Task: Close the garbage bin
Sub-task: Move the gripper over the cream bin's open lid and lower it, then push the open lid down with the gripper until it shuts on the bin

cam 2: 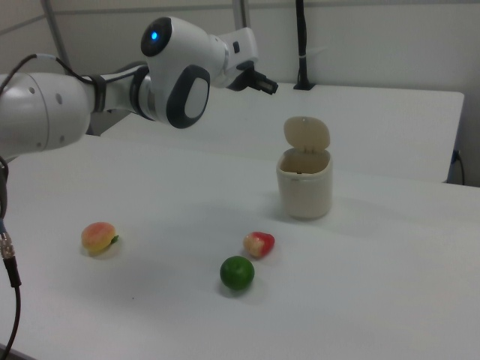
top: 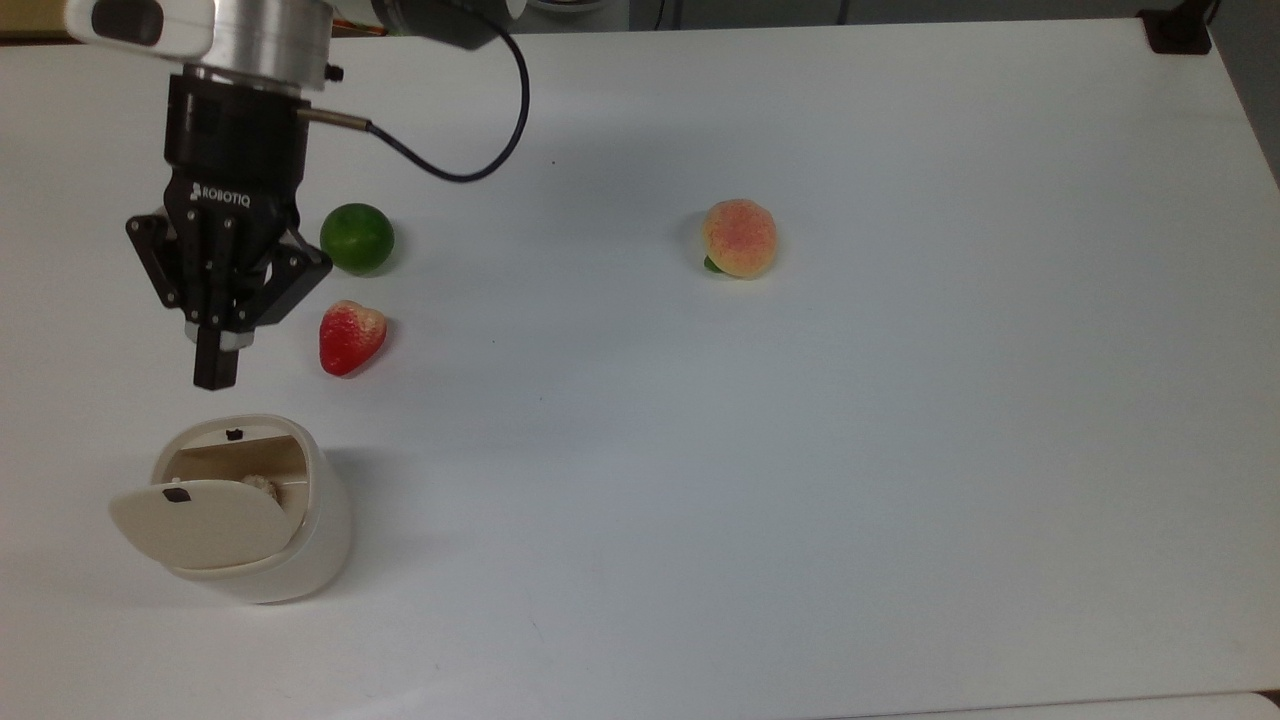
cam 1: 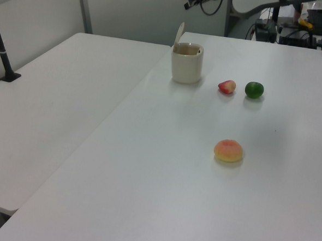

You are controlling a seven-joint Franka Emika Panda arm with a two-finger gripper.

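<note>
Cream garbage bin (top: 300, 540) upright, lid (top: 200, 522) open.

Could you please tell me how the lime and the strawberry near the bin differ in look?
The lime is plain green and round; the strawberry is red with a pale top and tapers to a point. In the top view, the strawberry lies nearer the open garbage bin than the lime does. Both rest loose on the white table, close together.
</note>
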